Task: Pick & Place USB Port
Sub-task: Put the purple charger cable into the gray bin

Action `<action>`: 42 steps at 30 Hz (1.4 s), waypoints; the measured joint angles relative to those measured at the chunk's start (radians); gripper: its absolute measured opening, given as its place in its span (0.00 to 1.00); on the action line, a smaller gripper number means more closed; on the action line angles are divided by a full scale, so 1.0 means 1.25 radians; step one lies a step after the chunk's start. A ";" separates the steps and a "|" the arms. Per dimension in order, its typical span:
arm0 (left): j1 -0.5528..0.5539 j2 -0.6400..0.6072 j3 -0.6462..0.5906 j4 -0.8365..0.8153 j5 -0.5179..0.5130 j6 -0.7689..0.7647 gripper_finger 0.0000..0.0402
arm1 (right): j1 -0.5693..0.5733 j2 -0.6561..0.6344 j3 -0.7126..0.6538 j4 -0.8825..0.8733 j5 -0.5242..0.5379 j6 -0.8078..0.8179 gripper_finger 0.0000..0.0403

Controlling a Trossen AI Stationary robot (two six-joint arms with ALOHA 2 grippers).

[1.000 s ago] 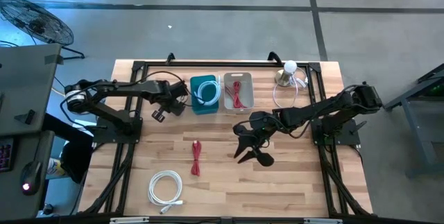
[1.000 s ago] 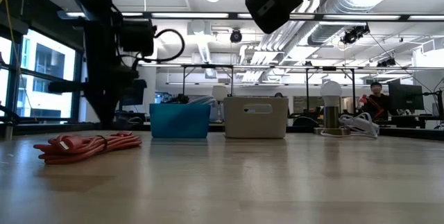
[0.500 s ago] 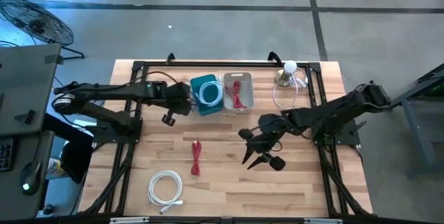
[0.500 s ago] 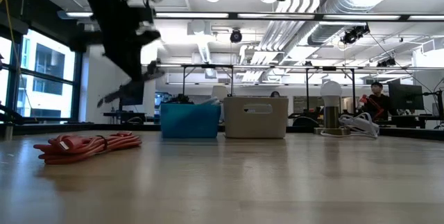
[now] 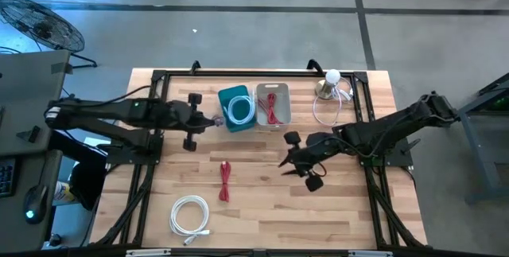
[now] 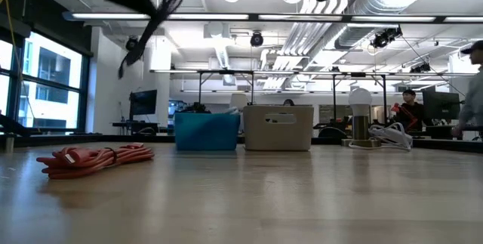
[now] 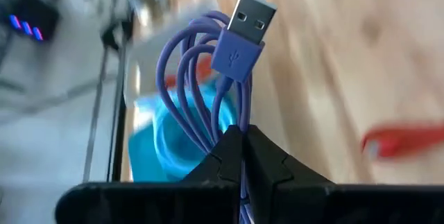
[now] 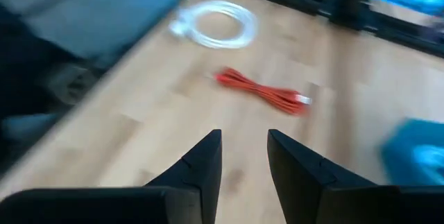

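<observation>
Now left gripper (image 7: 241,135) pinching purple USB cable (image 7: 208,78) in closed fingers, looped bundle extending lengthwise beyond fingertips, plug (image 7: 243,33) pointing away (metal end outermost). Right gripper (image 8: 243,154) hanging part open, gripping nothing.

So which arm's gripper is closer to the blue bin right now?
Left. The left gripper, shut on a purple cable, is right beside the blue bin. The right gripper hangs over bare table, farther off past the grey bin.
</observation>
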 joint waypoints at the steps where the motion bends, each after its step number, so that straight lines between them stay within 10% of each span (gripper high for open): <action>1: -0.016 -0.005 0.000 0.030 -0.003 -0.005 0.00 | 0.000 0.000 0.000 -0.008 0.038 -0.006 0.27; 13: -0.174 0.004 -0.034 0.272 -0.074 -0.009 0.00 | 0.000 0.000 0.000 0.014 0.341 -0.110 0.27; 24: -0.216 0.010 -0.138 0.556 -0.078 0.071 0.00 | -0.002 0.000 0.000 0.092 0.208 -0.243 0.27; 30: -0.216 0.009 -0.138 0.560 -0.082 0.079 0.00 | -0.004 0.000 0.000 0.153 0.309 -0.160 0.29; 42: -0.216 0.089 -0.137 0.711 -0.054 0.146 0.00 | -0.060 0.032 0.000 0.254 0.228 -0.101 0.55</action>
